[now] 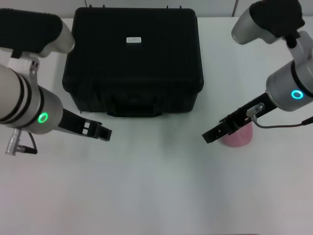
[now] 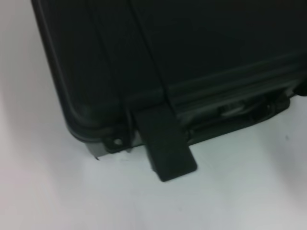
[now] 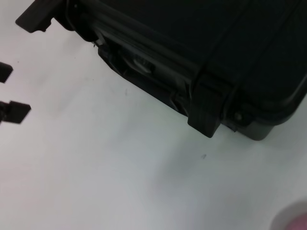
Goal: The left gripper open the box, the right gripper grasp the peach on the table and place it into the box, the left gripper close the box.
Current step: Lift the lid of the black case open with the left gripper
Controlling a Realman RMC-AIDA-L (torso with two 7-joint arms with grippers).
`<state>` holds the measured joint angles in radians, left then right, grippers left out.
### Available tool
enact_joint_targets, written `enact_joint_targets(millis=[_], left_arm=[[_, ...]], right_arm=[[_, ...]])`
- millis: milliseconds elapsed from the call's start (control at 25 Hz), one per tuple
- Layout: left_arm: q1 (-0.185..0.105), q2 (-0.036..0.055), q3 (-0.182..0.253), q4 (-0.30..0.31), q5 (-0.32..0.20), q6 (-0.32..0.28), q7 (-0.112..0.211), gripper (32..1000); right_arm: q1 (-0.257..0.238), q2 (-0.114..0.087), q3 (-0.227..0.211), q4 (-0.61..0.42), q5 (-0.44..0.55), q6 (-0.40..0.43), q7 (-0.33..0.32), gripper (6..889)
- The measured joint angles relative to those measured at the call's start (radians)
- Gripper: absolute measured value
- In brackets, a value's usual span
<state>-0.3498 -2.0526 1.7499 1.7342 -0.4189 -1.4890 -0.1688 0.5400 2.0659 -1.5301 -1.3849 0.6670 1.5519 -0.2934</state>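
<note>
Peach (image 1: 238,137) under right pincer (image 1: 209,135), box (image 1: 133,58) shut, left pincer (image 1: 103,132) near front.

White tabletop (image 1: 156,196) fills view, evenly lit; pale wall strip (image 1: 215,7) along far edge

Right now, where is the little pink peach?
In the head view the peach sits on the white table at the robot's right, partly hidden under the right gripper, off the front right corner of the closed black box.

Left gripper (image 1: 104,132): hovered low before the box's (image 1: 132,58) front-left corner, fingers parted.
Right gripper (image 1: 211,135): reached from the box's right, low over the table.
</note>
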Motion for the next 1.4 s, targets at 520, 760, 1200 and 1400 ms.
enact_joint_targets(millis=[520,760,1200,1400], left_arm=[[-0.061,0.0016,-0.119,0.02,0.021,-0.057,0.005,766],[-0.112,0.0014,-0.154,-0.005,0.052,-0.06,0.006,766],[-0.182,-0.0011,-0.168,-0.069,0.048,-0.035,0.015,765],[-0.203,-0.0002,-0.19,-0.119,0.058,-0.029,0.016,765]], right_arm=[[0.003,-0.003,0.015,0.002,-0.004,-0.005,-0.011,852],[0.013,-0.003,0.016,0.011,-0.005,-0.004,-0.012,851],[0.024,-0.003,0.016,0.022,-0.006,-0.006,-0.015,851],[0.026,-0.003,0.016,0.027,-0.006,-0.006,-0.016,851]])
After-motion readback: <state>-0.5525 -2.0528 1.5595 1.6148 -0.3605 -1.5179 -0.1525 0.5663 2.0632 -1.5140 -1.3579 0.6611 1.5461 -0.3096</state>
